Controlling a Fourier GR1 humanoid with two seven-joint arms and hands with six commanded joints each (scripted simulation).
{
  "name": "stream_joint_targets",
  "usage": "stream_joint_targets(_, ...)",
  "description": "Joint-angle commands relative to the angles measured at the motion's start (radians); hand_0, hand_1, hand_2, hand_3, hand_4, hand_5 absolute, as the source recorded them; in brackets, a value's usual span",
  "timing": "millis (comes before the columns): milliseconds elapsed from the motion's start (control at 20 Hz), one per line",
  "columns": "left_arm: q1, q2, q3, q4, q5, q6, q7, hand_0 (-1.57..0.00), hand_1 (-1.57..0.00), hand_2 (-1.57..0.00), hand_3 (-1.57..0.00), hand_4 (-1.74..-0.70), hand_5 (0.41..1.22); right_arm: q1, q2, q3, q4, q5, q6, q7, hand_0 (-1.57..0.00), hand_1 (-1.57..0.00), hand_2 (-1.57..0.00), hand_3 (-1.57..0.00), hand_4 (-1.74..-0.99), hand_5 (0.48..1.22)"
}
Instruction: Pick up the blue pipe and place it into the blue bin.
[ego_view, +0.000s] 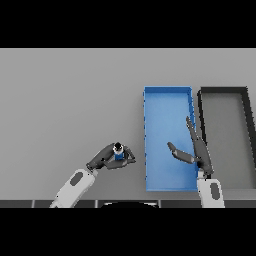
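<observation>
My left hand (107, 159) is curled around the blue pipe (119, 155), fingers and thumb closing on it from both sides. The pipe stands roughly upright in my grip, its dark open end facing up and a short blue stretch showing below that between my fingers. It sits just left of the blue bin (167, 95), near the bin's lower left corner but clear of its wall, over the grey surface (65, 100). I cannot tell whether the pipe's lower end touches the surface or is lifted off it.

My right hand (196, 152) is over the right side of the blue bin, close to its lower right corner. Its fingers are straight and stretched out, pointing up along the bin's right wall, with the thumb spread away toward the bin's middle. It holds nothing.

The blue bin is a long tray lying lengthwise away from me. Just beside it on the right, nearly touching, is a dark bin (224, 90) of similar shape with a grey floor.
</observation>
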Motion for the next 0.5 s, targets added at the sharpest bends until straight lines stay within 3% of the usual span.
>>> stream_joint_targets(0, -0.004, -0.006, -0.010, 0.002, -0.013, 0.009, -0.004, -1.19, -1.27, -1.31, -1.26, -1.62, 1.106, 0.004, 0.005, 0.007, -0.008, 0.003, 0.000, -0.007, 0.00, 0.00, 0.00, 0.00, -1.178, 0.561)
stream_joint_targets(200, 0.000, 0.000, -0.025, -0.014, -0.043, 0.035, -0.041, -1.42, -1.45, -1.46, -1.44, -1.52, 1.174, -0.004, 0.016, 0.009, 0.013, 0.011, -0.009, 0.009, 0.00, 0.00, 0.00, 0.00, -1.174, 0.558)
stream_joint_targets(450, -0.009, -0.041, -0.015, -0.071, -0.052, 0.045, -0.096, -1.52, -1.53, -1.54, -1.53, -1.48, 1.206, 0.000, 0.004, 0.006, 0.009, 0.015, -0.006, 0.009, 0.00, 0.00, 0.00, 0.00, -1.154, 0.550)
